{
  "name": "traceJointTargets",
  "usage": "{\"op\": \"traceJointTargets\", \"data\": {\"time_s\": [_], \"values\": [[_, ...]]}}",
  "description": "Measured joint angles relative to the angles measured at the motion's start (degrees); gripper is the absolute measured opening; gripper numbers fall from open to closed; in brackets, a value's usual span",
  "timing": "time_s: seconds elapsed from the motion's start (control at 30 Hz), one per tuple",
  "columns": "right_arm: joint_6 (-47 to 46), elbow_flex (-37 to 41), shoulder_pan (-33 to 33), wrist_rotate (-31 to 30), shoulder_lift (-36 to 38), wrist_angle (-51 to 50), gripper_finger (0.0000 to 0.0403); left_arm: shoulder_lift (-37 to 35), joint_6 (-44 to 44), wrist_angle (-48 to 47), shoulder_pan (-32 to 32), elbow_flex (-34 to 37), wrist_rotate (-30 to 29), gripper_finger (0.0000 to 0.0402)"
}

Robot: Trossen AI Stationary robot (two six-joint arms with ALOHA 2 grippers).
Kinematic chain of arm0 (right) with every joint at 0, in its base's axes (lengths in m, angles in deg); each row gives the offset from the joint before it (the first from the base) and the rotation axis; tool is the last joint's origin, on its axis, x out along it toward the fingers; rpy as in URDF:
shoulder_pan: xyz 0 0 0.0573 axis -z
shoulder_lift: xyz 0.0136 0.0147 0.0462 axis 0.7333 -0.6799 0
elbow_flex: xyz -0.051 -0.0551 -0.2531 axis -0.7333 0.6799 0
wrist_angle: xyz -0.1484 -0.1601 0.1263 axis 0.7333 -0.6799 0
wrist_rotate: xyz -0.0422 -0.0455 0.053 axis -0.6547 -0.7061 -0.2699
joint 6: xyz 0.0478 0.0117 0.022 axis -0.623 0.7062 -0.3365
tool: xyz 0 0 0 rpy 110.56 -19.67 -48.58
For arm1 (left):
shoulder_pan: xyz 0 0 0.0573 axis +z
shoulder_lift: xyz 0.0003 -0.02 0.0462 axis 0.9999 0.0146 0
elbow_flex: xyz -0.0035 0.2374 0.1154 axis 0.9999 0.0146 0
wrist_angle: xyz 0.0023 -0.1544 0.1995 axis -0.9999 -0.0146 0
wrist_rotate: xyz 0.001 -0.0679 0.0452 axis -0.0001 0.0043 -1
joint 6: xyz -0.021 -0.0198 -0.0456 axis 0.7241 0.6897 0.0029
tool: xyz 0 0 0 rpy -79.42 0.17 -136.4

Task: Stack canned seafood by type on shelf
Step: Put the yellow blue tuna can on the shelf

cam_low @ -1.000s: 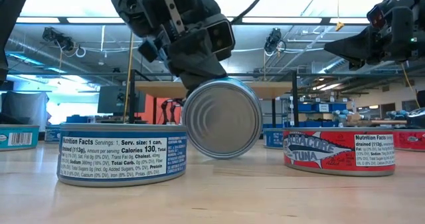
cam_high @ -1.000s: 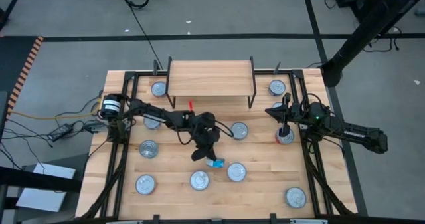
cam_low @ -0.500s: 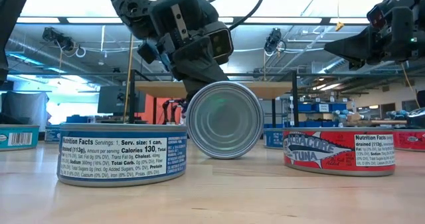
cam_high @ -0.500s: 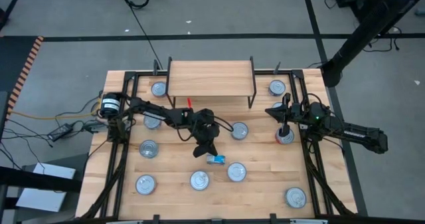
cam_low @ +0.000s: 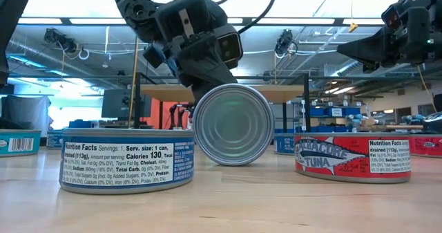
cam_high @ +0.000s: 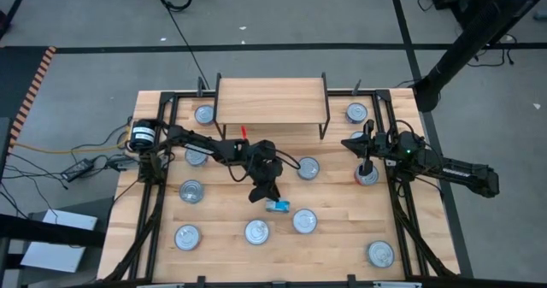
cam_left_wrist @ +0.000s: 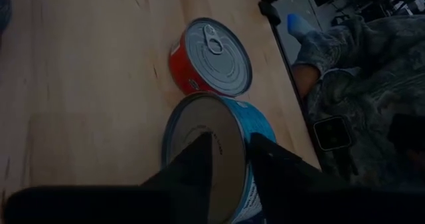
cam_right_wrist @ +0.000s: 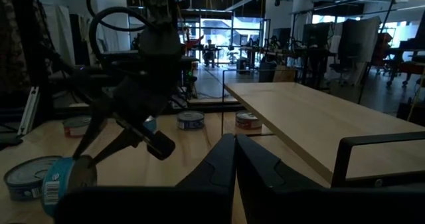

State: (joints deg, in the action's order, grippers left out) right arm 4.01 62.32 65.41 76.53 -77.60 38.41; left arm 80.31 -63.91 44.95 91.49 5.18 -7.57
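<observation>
The left gripper (cam_high: 272,198), fingers spread astride an on-edge teal tin (cam_low: 233,124), needed a squarer grip before lifting

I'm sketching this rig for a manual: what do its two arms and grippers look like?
Both arms are black, slim and jointed, with black cables looping along them. The left gripper has a blocky black head. The right gripper has two dark wedge-shaped fingers. A small green light glows on the right arm.

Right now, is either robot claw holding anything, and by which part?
Left gripper sits at the rim of a blue tin standing on edge; a firm grip cannot be told. Right gripper holds nothing.
</observation>
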Motion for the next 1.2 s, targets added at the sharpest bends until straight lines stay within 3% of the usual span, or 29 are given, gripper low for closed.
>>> {"op": "traceJointTargets", "data": {"time_s": [0.27, 0.53, 0.67, 0.87, 1.2], "values": [[0.01, 0.00, 0.00, 0.00, 0.00, -0.01, 0.0025, 0.11, -1.59, -2.03, -0.02, -2.41, 0.09, 0.0172], [0.00, 0.00, 0.02, 0.00, 0.00, 0.00, 0.0025, 0.00, -7.05, -10.46, -0.18, -8.48, -0.91, 0.0200], [0.00, 0.00, 0.00, 0.00, 0.00, 0.00, 0.0025, -0.11, -13.81, -21.21, -2.26, -13.54, -8.63, 0.0213], [0.02, 0.00, 0.00, 0.00, 0.00, 0.00, 0.0025, -0.22, -23.31, -35.82, -8.06, -20.94, -29.50, 0.0234], [0.01, 0.00, 0.01, 0.00, 0.00, 0.00, 0.0025, -0.09, -18.64, -37.93, -14.08, -23.17, -33.01, 0.0262]]}}
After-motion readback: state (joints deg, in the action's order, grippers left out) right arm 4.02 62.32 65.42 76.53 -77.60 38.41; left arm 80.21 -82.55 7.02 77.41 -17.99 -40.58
